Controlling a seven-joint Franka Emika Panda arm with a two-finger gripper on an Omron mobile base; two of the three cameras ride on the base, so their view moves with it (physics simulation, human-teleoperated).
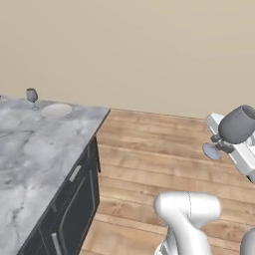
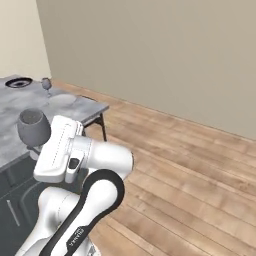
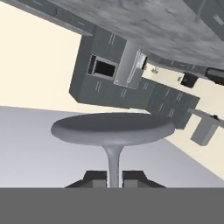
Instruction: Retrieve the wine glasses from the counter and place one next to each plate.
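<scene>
My gripper [image 3: 113,177] is shut on the thin stem of a smoky-grey wine glass [image 1: 238,124], which it holds tilted in the air over the wooden floor. The glass's round foot [image 3: 113,127] spreads just beyond the fingertips, and its bowl [image 2: 33,127] sticks out past my hand. A second wine glass [image 1: 32,95] stands upright on a marble top, right beside an off-white plate [image 1: 56,110]. A dark plate [image 2: 19,82] with a pale ring lies farther back on the same top. The counter is in view.
The marble top [image 1: 30,149] rests on dark cabinet doors [image 1: 74,204], with a black leg [image 2: 103,126] under its corner. Wooden floor [image 1: 159,159] lies open to the right, bounded by a beige wall [image 1: 149,50].
</scene>
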